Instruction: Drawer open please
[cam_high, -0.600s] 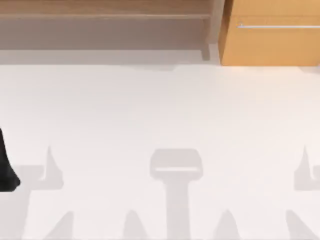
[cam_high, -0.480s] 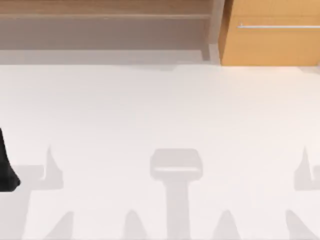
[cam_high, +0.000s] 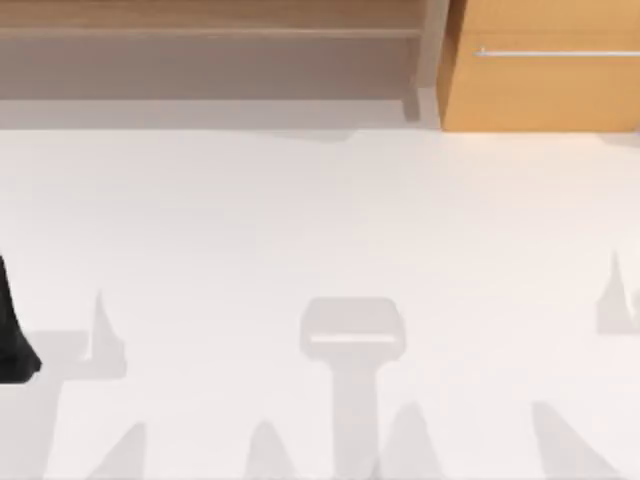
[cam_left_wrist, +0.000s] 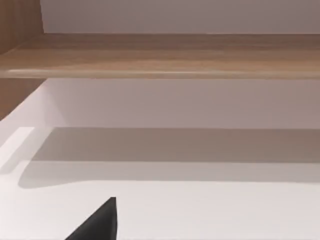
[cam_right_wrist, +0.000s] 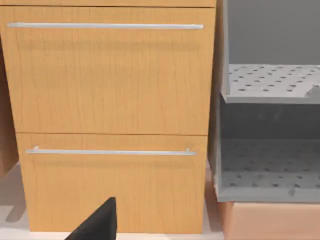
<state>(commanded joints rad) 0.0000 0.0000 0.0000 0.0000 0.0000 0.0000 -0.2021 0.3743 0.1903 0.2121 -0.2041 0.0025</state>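
Though shut, the drawer (cam_right_wrist: 111, 182) shows an orange-tan front, silver handle (cam_right_wrist: 111, 151).

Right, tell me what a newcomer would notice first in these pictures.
The orange-tan drawer unit at the table's far right corner stands out, and the right wrist view shows two closed drawers stacked, each with a silver bar handle. Left of it a duller brown shelf unit runs along the far edge. The left arm sits at the left edge of the white table.

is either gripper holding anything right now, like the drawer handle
Nothing appears held. The drawer handle is untouched, well ahead of the right gripper.
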